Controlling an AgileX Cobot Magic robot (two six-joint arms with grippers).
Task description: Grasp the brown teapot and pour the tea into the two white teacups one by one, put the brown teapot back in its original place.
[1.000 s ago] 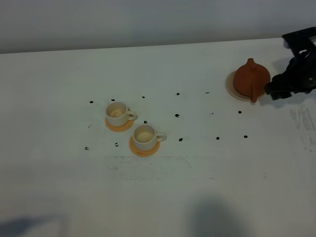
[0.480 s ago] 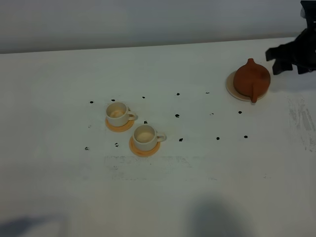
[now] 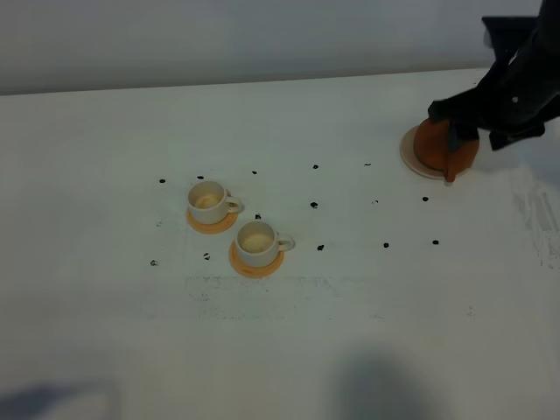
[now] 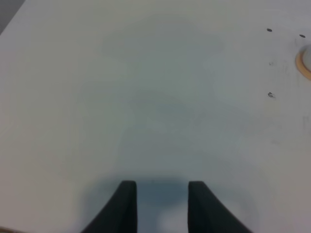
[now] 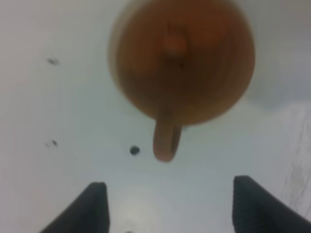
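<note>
Teapot [image 3: 442, 144] sits on its pale disc [image 3: 408, 157] at the table's far right, dead ahead of the right gripper [image 5: 170, 208], jaws spread wide and empty, what looks like its handle [image 5: 166, 138] pointing back between them, while the left gripper [image 4: 158, 206], parted and empty, hangs well away.

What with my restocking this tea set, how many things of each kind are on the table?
brown teapot: 1
white teacups: 2
orange coasters: 2
beige disc: 1
Total: 6
</note>
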